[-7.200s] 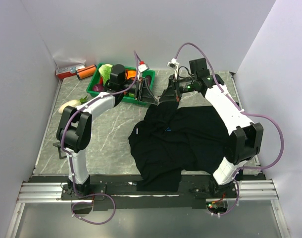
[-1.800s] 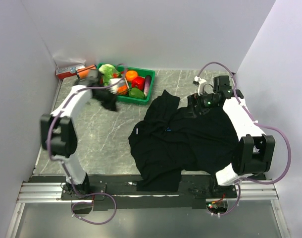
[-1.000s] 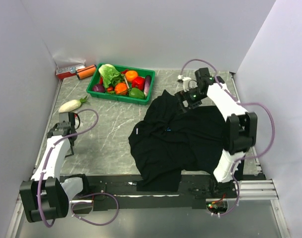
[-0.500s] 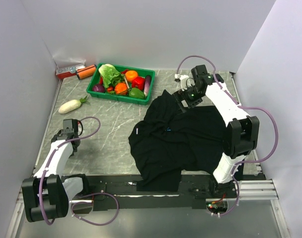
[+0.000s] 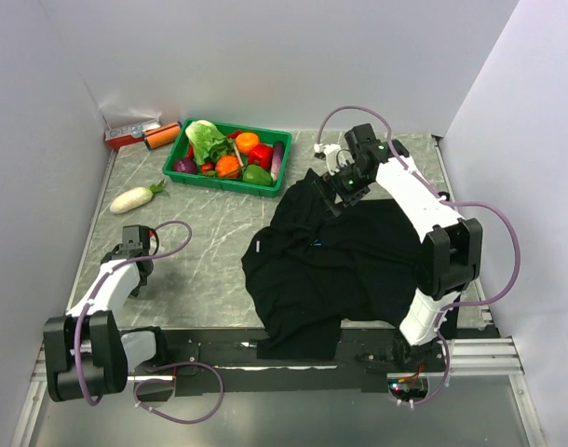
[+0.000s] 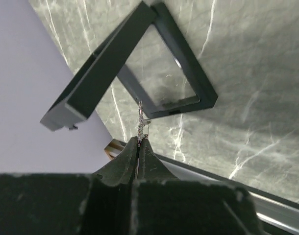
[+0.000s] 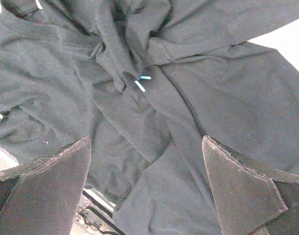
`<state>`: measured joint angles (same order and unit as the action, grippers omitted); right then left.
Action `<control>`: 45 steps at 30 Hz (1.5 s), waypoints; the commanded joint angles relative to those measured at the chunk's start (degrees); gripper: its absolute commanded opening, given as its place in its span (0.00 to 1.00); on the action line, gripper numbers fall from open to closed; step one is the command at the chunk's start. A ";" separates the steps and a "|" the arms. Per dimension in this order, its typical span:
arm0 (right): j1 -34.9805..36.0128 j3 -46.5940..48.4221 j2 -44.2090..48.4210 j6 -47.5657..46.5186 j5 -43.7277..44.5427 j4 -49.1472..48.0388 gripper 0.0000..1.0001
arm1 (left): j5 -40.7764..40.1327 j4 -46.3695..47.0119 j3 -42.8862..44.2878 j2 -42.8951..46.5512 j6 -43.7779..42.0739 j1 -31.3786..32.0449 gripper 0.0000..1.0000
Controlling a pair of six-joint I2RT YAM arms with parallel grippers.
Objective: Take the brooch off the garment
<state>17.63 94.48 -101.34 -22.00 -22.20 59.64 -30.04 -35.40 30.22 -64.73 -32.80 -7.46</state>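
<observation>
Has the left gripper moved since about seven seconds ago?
Yes. The left gripper was up at the green tray on the far side; now it sits well toward the near-left of the table, away from that tray.

A grey-green, white-veined table (image 5: 209, 256) sits in a small booth. Plain pale lavender panels enclose it: the side wall (image 5: 33, 140) at 9 o'clock, the back wall (image 5: 293, 56) at 12, the other side wall (image 5: 531, 140) at 3. A silver metal rail (image 5: 79, 358) runs along 6 o'clock. The light is soft and even.
</observation>
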 commanded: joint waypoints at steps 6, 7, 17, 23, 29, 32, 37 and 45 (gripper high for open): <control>3.72 -0.26 3.87 -1.38 0.40 0.39 1.00 | 1.30 4.89 2.13 -2.24 -0.95 -0.09 0.01; 4.16 -0.52 4.22 -1.64 0.57 0.39 1.00 | 1.30 5.33 2.13 -2.33 -1.48 -0.09 0.01; 6.10 -1.22 4.84 -3.05 1.45 0.83 1.00 | -0.37 9.38 4.67 -7.51 -2.36 -0.09 0.01; 6.28 -1.31 4.66 -3.05 1.37 1.10 1.00 | -0.37 9.56 4.94 -10.85 -1.66 -0.01 0.01; 6.37 -0.96 4.22 -3.23 1.37 1.18 1.00 | 1.30 8.77 4.68 -12.00 0.10 0.34 0.01; 6.54 -0.79 3.96 -3.23 1.28 1.18 1.00 | 1.83 7.72 5.29 -12.44 1.85 1.22 0.01; 6.72 -0.78 3.78 -3.14 1.10 1.36 1.00 | 1.74 5.52 6.52 -13.76 6.68 3.94 0.17; 6.81 -0.96 3.78 -3.14 0.58 1.45 1.00 | 2.18 0.95 10.38 -15.34 13.19 7.20 0.32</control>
<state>23.92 93.30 -99.55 -24.58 -21.02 60.07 -29.02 -31.70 37.52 -79.94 -24.40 -1.37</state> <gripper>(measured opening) 0.997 0.318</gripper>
